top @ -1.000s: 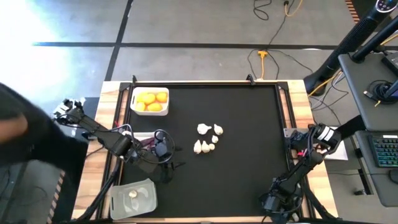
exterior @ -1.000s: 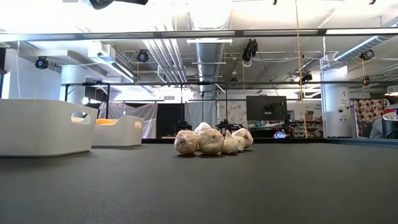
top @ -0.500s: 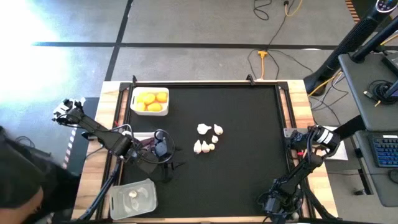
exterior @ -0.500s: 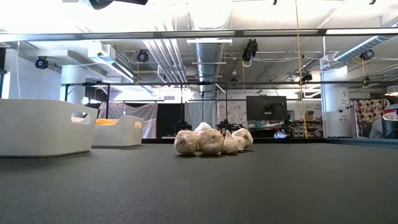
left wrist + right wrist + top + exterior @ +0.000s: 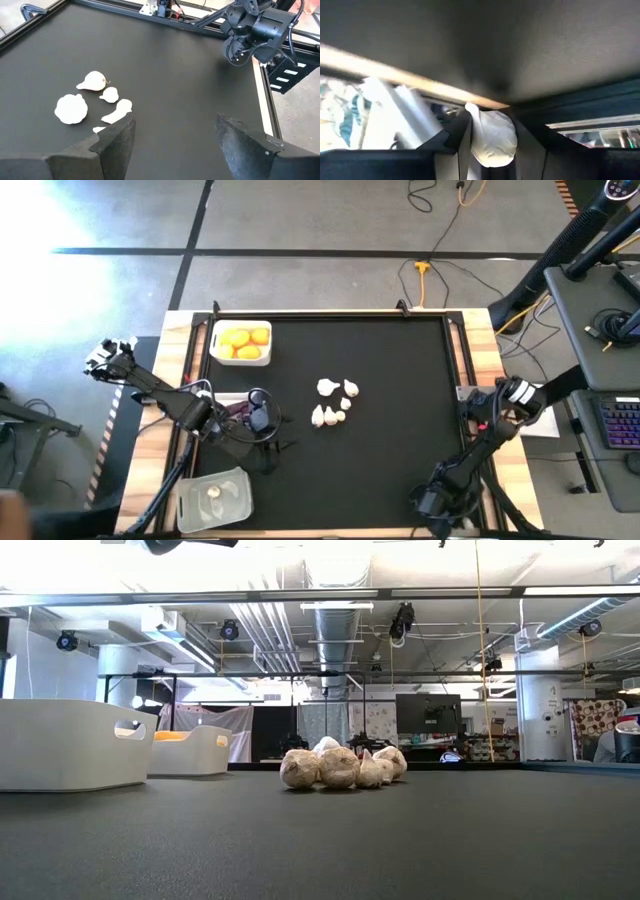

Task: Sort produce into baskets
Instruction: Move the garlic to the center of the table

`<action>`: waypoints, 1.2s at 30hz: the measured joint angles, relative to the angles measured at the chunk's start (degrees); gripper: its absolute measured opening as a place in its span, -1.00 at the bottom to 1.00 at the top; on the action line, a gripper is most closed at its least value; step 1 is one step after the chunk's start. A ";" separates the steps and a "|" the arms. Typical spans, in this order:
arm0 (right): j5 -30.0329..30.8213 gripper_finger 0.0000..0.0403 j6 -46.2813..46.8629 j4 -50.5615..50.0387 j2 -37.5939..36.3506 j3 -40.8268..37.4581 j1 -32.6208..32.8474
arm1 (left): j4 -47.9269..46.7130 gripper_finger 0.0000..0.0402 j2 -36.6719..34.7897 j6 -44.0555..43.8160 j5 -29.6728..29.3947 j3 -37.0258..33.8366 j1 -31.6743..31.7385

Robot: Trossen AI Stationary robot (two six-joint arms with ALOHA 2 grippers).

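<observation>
Several white garlic bulbs [image 5: 333,402] lie in a loose cluster on the black mat; they also show in the low view [image 5: 340,767] and the left wrist view [image 5: 95,97]. My left gripper [image 5: 175,125] is open and empty. It hovers by the white basket of purple pieces [image 5: 232,406], left of the bulbs [image 5: 270,435]. My right gripper [image 5: 430,505] is at the table's near right edge, shut on a white garlic bulb [image 5: 492,137]. A white basket [image 5: 240,342] holds yellow fruits. A clear basket [image 5: 213,498] holds a bulb. My right gripper pinches the white garlic bulb's two sides [image 5: 472,137] between its two fingers. The bulb's pointed end [image 5: 470,106] sticks out past the fingers. The bulb is clear of the mat, close to the table's wooden edge [image 5: 395,75].
The mat's black metal frame [image 5: 460,360] runs round the work area. My right arm's base [image 5: 515,398] stands at the right edge. In the low view the two white baskets [image 5: 70,745] stand at the left. Bare mat [image 5: 400,380] lies right of the bulbs.
My right gripper has shifted a little toward the table's left along the near edge. A person beside the table's left side has moved off toward the near side and nearly out of view. My left arm has kept still.
</observation>
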 joint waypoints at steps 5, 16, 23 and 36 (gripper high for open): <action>4.98 -0.44 -5.73 -10.38 -2.74 4.19 -6.50 | 0.56 0.27 0.00 0.97 0.02 0.00 -0.10; 47.02 -0.45 -45.31 -11.63 -0.70 22.04 -27.26 | -4.04 0.27 -1.97 0.15 0.24 0.00 -1.46; 55.75 -0.45 -65.09 -8.53 8.30 31.35 -38.05 | -15.08 0.27 -2.22 -9.45 0.22 0.00 -3.74; 55.47 -0.22 -71.06 -10.19 17.96 40.75 -40.58 | -19.97 0.27 -0.87 -18.31 1.01 -2.86 -4.59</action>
